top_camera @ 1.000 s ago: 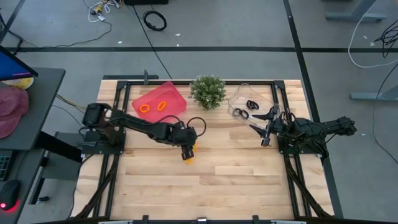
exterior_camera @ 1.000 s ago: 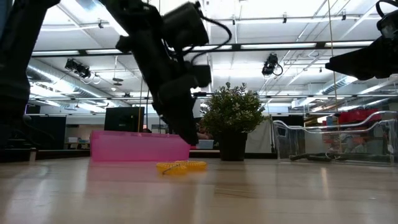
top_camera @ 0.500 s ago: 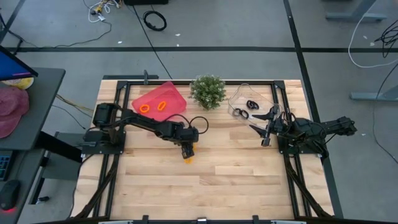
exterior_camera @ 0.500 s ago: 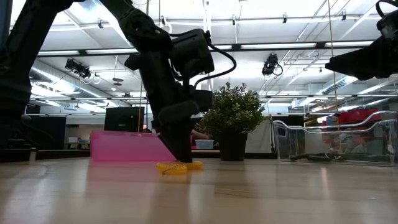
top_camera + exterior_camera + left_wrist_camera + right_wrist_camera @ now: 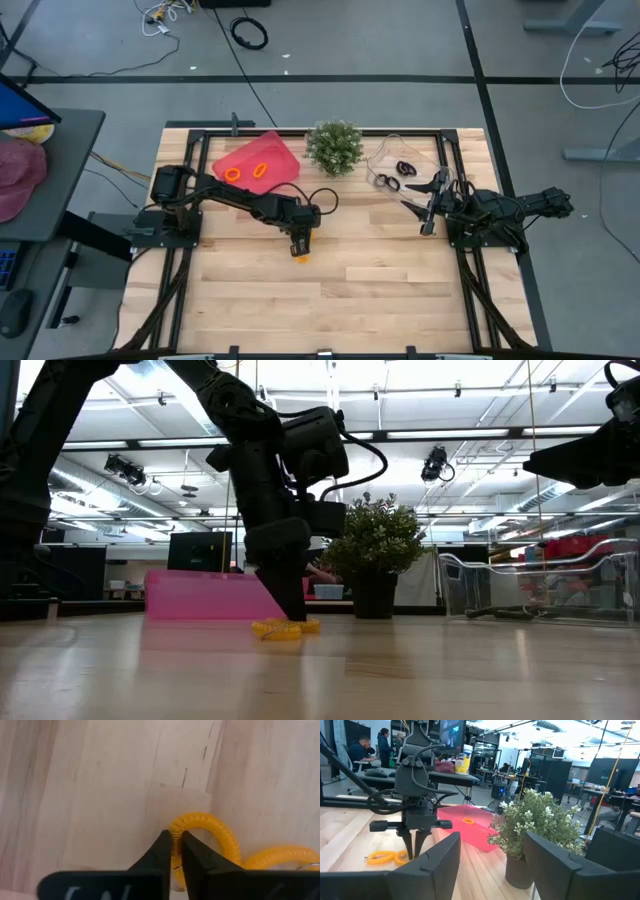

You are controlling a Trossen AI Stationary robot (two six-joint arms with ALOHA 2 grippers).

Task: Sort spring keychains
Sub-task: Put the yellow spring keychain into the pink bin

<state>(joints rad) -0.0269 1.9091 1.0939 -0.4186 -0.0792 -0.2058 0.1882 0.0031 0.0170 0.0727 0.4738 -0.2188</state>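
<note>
Left gripper (image 5: 172, 851) at frame center, clenched on an orange spring keychain (image 5: 200, 827) on the table (image 5: 400, 290). Right gripper (image 5: 428, 205) at right, fingers apart, holding nothing.

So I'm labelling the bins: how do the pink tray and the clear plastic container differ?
The pink tray is opaque and holds orange spring keychains; the clear plastic container is see-through and holds black spring keychains. The tray sits left of the green potted plant, the container right. Both sit at the table's far edge.

The orange keychain (image 5: 220, 840) is cut off by the frame edge.
</note>
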